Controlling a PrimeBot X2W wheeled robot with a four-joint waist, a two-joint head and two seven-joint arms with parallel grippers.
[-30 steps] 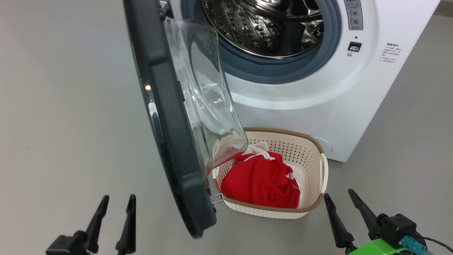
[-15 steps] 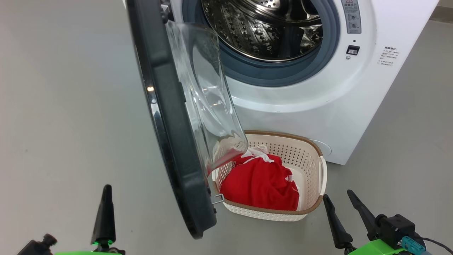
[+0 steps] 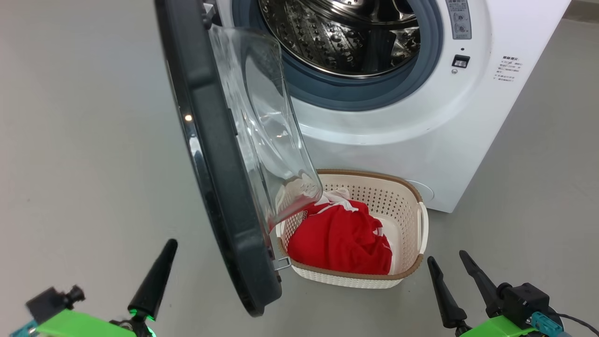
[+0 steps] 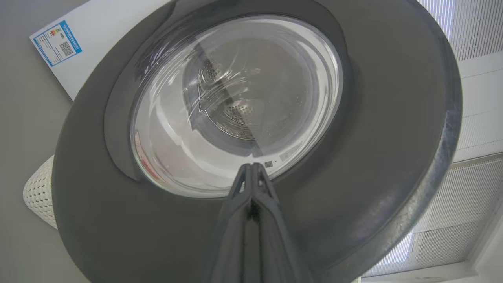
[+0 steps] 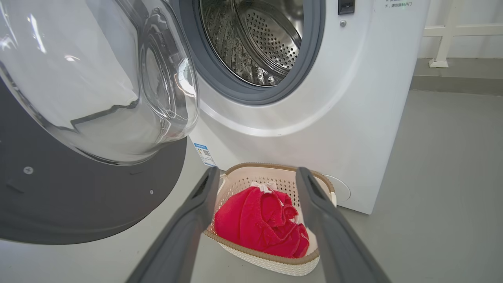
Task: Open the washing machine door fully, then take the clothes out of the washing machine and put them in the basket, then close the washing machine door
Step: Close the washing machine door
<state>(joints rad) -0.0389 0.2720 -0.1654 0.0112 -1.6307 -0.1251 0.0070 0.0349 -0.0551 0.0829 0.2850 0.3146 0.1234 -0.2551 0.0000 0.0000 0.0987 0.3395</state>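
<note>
So, step in hand: we judge it is the last one, closing the washing machine door [image 3: 215,154].
Laundry: the clothes [image 3: 341,238] lie heaped in the basket [image 3: 398,201], which stands on the floor [image 3: 84,140] just before the washing machine [image 3: 421,117].
Inside: the part of the drum [image 3: 337,37] that we see is bare steel; its lowest part is hidden from us.
Door state: it stands wide open, and its glass bowl [image 3: 262,121] hangs above the left end of the basket, apart from it.
Left side: the left gripper [image 3: 168,248] has its fingers pressed together with nothing between, pointing at the black outer face of the door, near but not touching.
Right side: the right gripper [image 3: 447,257] has its fingers apart and empty, low, aimed toward the basket.
Next move: we think the left arm must set its joined tips on the outer rim, far from the hinge and not on the glass, then push the door in an arc until it latches.
</note>
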